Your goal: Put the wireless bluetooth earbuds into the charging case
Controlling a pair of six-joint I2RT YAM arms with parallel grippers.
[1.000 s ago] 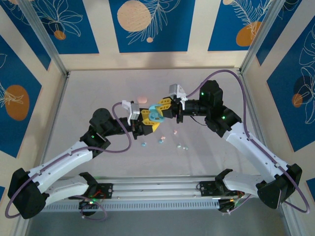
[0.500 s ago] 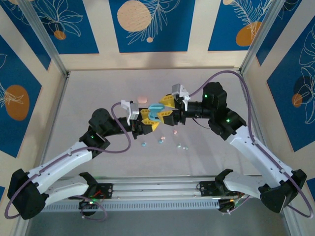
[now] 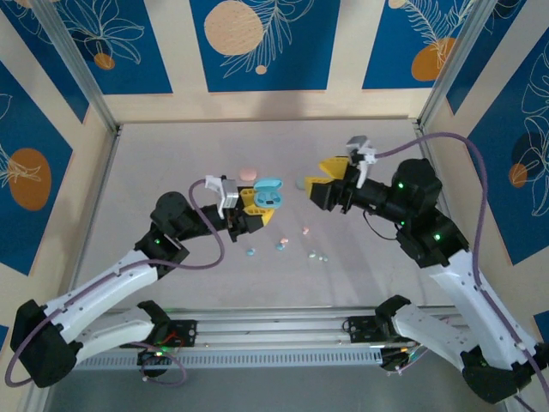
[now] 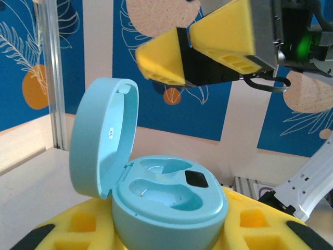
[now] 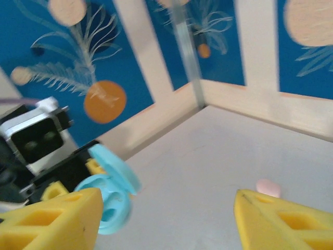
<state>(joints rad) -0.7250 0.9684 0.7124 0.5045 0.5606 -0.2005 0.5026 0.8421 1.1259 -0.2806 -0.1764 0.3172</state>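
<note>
My left gripper [image 3: 257, 206] is shut on a light blue charging case [image 3: 268, 195], held above the table with its lid [image 4: 104, 136] swung up. Both hollows in the case's base [image 4: 169, 200] are bare, and its sides sit between my yellow left fingers [image 4: 78, 229]. My right gripper [image 3: 324, 185] hovers to the right of the case, apart from it, open with nothing between its fingers [image 5: 52, 219]. The case [image 5: 106, 200] lies off to the lower left in the right wrist view. Several tiny pastel earbuds [image 3: 280, 245] lie loose on the table below both grippers.
A pink case [image 3: 249, 173] lies shut on the table behind the held case, also seen as a pink case [image 5: 268, 186]. A pale rounded thing [image 3: 300, 182] lies just left of the right gripper. Frame posts and walls bound the table on three sides.
The right gripper was shut at the blue case; it has let go, opened and drawn back to the right. The left gripper keeps holding the case, whose lid now stands open.
</note>
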